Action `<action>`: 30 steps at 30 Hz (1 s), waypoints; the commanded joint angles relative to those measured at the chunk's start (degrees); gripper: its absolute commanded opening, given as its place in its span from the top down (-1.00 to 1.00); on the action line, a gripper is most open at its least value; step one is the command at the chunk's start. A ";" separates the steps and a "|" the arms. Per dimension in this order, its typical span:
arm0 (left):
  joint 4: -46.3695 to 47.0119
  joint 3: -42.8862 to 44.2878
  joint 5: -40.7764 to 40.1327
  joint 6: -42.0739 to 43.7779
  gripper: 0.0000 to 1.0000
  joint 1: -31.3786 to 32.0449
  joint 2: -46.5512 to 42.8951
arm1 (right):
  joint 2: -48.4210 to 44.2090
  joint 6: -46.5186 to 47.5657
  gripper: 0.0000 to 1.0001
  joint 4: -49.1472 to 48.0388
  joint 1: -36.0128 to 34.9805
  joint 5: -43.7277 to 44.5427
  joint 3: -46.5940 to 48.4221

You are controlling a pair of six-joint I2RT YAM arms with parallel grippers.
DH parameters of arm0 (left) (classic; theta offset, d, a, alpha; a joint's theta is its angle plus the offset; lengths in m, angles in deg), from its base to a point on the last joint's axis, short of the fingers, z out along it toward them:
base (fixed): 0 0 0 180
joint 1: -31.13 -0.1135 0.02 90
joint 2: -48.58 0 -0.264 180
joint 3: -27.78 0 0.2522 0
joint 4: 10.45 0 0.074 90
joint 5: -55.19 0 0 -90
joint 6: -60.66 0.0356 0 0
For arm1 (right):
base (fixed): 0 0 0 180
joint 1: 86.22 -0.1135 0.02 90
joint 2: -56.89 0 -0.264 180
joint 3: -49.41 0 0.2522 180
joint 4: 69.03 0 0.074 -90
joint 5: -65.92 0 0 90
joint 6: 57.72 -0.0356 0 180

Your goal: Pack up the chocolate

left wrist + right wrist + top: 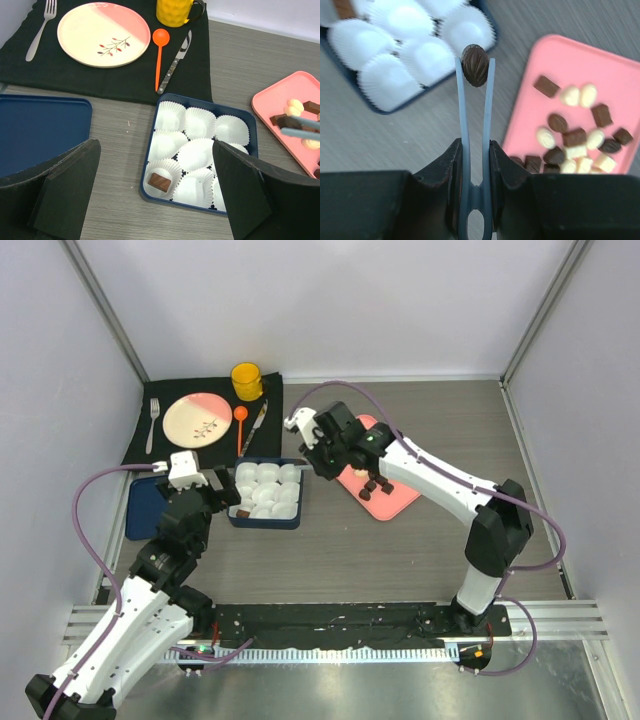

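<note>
— While the right end effector (473, 150) is pressed together on the blue plastic tweezers (461, 100), what do the tips hold?
— One dark brown oval chocolate (475, 65), pinched between both tips. It is up off the grey wooden counter (250, 65), by the far right corner of the navy square box (200, 98).
— How many liners are in that box?
— Nine white pleated paper cups (200, 122), in three rows of three. Just one is filled: a dark brown rectangular chocolate (160, 181) lies in the near left cup.
— And the supply?
— Right of the box, one pink rectangular tray (580, 60) carries the loose chocolates (575, 136). I count at least eight cream-white and at least nine dark brown. The end effector cuts off the tray's near edge, so I cannot give an exact total.
— The left end effector (155, 147)?
— Spread wide, gripping nothing, just left of the box.
— Anything else?
— One flat navy lid (40, 130) lies left of the box. At far left, one black cloth mat (75, 75) bears one cream-and-pink round plate (102, 32), one silver fork (40, 27), one orange plastic spoon (160, 50), one metal table knife (175, 62) and one yellow mug (175, 12).
</note>
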 commanded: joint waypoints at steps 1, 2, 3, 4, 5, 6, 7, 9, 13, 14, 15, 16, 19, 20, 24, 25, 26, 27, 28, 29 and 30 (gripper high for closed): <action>1.28 2.29 0.28 -0.86 -0.99 -0.02 0.06 | 0.66 -3.39 0.69 -3.54 -4.52 -4.85 3.60; 1.28 2.29 0.19 -0.86 -0.99 -0.02 0.06 | 1.19 -3.74 0.69 -4.33 -5.14 -5.57 4.04; 1.19 2.38 0.19 -0.86 -0.99 -0.02 -0.12 | 1.98 -4.35 0.69 -4.69 -6.01 -6.01 4.22; 1.28 2.38 0.19 -0.86 -0.99 -0.02 -0.03 | 3.12 -4.53 0.69 -5.04 -7.33 -6.28 4.39; 1.19 2.38 0.11 -0.95 -1.00 -0.02 -0.12 | 3.92 -4.71 0.69 -5.39 -8.03 -6.63 4.92; 1.10 2.38 0.02 -0.95 -0.99 -0.02 -0.21 | 4.53 -4.71 0.68 -5.39 -8.65 -6.80 5.19; 1.19 2.38 -0.07 -0.86 -0.99 -0.02 -0.30 | 5.15 -5.06 0.69 -5.48 -9.61 -6.81 5.45; 1.10 2.29 -0.16 -0.95 -0.99 -0.02 -0.47 | 6.82 -5.15 0.68 -5.83 -10.24 -7.77 5.89; 1.19 2.29 -0.16 -0.86 -0.99 0.07 -0.65 | 9.11 -5.76 0.68 -6.10 -11.03 -8.39 5.89; 1.19 2.29 -0.33 -0.95 -0.99 -0.02 -0.56 | 9.37 -5.68 0.68 -6.27 -11.20 -8.56 5.63; 1.19 2.29 -0.25 -0.86 -1.00 0.07 -0.65 | 9.89 -5.68 0.67 -6.45 -11.21 -8.91 5.45; 1.19 2.29 -0.25 -0.86 -0.99 -0.02 -0.65 | 10.07 -5.76 0.67 -6.45 -11.38 -9.09 5.36; 1.19 2.30 -0.25 -0.95 -0.99 0.07 -0.56 | 11.04 -5.77 0.64 -6.80 -11.29 -9.79 5.28; 1.10 2.29 -0.33 -0.86 -0.99 -0.02 -0.47 | 11.22 -5.85 0.63 -6.80 -11.29 -9.97 5.28; 1.19 2.38 -0.33 -0.86 -0.99 -0.02 -0.38 | 12.27 -5.85 0.61 -6.80 -11.38 -10.23 5.19; 1.10 2.38 -0.33 -0.95 -0.99 0.07 -0.56 | 12.45 -5.85 0.60 -6.89 -11.38 -10.49 5.19; 1.10 2.38 -0.25 -0.86 -1.00 -0.02 -0.56 | 12.62 -5.85 0.56 -6.97 -11.38 -10.58 5.19; 1.19 2.38 -0.25 -0.86 -0.99 -0.02 -0.56 | 12.80 -5.85 0.56 -6.97 -11.38 -10.67 5.19; 1.19 2.38 -0.25 -0.86 -0.99 0.07 -0.47 | 13.06 -5.77 0.55 -6.80 -11.47 -10.67 5.19; 1.19 2.38 -0.25 -0.86 -0.99 -0.02 -0.47 | 13.15 -5.77 0.54 -6.80 -11.47 -10.67 5.19; 1.19 2.38 -0.25 -0.86 -1.00 -0.02 -0.47 | 13.24 -5.77 0.54 -6.89 -11.47 -10.76 5.10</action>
